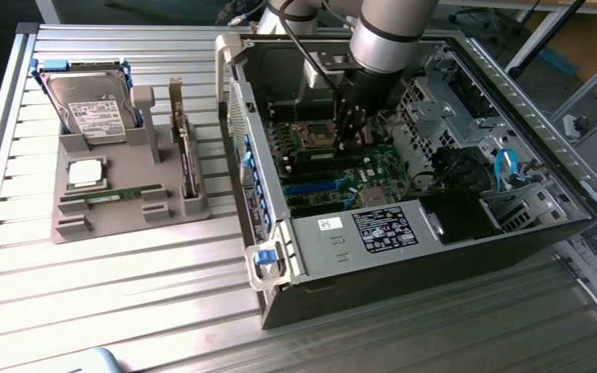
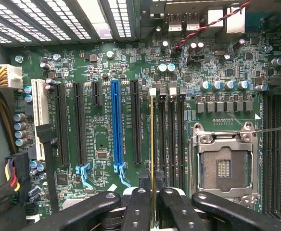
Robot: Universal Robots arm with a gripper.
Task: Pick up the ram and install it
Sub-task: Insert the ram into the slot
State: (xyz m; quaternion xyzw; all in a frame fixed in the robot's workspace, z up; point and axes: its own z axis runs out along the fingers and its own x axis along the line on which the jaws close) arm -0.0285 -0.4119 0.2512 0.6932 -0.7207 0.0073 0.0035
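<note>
— Ram is in the gripper right now, held edge-on. The 2 fingers are drawn in almost all the way, with just that thin board pinched between them. The arm is reaching down into the computer case.

— Whereabouts over the board?

— Over the memory slots, between the processor socket and the blue expansion slot. From the wrist view, its gold edge runs along the slot farthest from the socket. I can't tell whether it touches the slot yet.

— So what makes this step go well?

— Keeping it square, I'd say. The stick should lie parallel to its slot along the whole length and stand upright, not lean toward the neighbouring slot. The notch has to meet the key in the slot, and I can't see either from here. The pale latch at the far end needs to be clear of the board's corner.

— And the push?

— Straight down and even, I reckon. A tilted press could jam 1 end or let the board slip in that narrow grip.
</note>
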